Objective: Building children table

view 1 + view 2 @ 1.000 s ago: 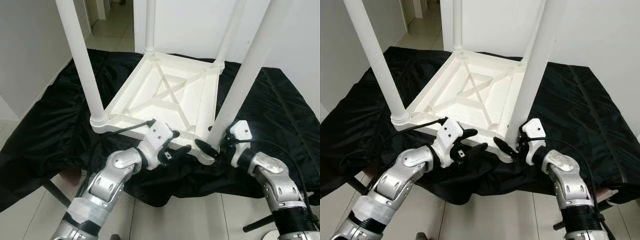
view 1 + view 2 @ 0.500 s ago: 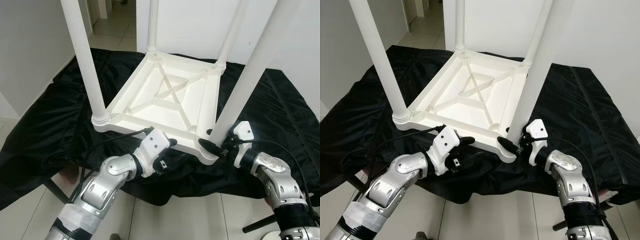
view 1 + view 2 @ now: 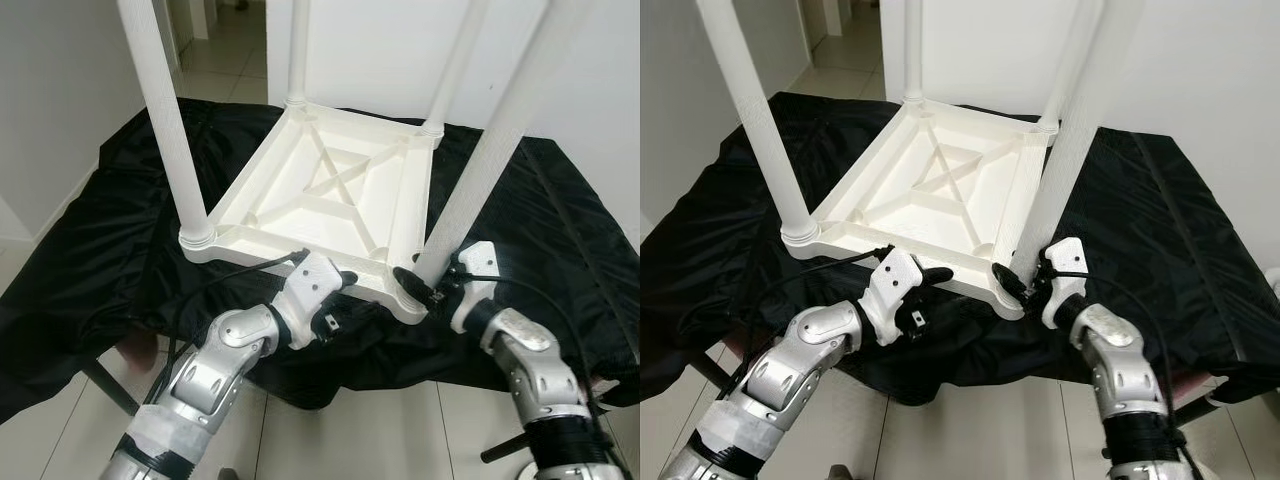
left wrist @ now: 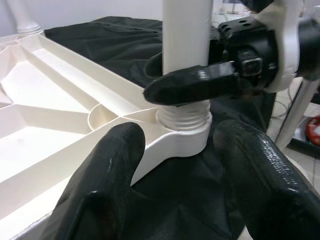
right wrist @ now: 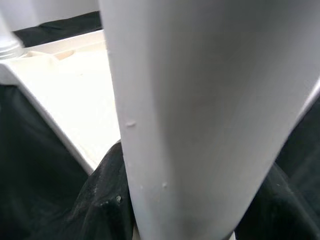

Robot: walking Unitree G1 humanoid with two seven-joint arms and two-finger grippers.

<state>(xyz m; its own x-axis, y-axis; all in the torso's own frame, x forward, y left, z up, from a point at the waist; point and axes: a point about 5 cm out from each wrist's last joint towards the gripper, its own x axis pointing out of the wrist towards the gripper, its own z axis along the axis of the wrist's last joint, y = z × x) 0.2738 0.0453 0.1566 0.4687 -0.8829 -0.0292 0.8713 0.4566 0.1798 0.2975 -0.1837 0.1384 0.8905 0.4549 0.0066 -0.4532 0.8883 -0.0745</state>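
White table leg (image 3: pixel 480 170), top cut off; right gripper (image 3: pixel 428 287) apparently clamped round base; left gripper (image 4: pixel 175 165) jaws wide.

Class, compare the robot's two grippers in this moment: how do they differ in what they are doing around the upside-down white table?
The right gripper is closed around the base of the near-right leg; the left gripper is open and holds nothing. The right gripper sits at the threaded corner socket; the left gripper sits at the near edge of the tabletop, its fingers pointing toward that socket. Both have black fingers and work over the black cloth.
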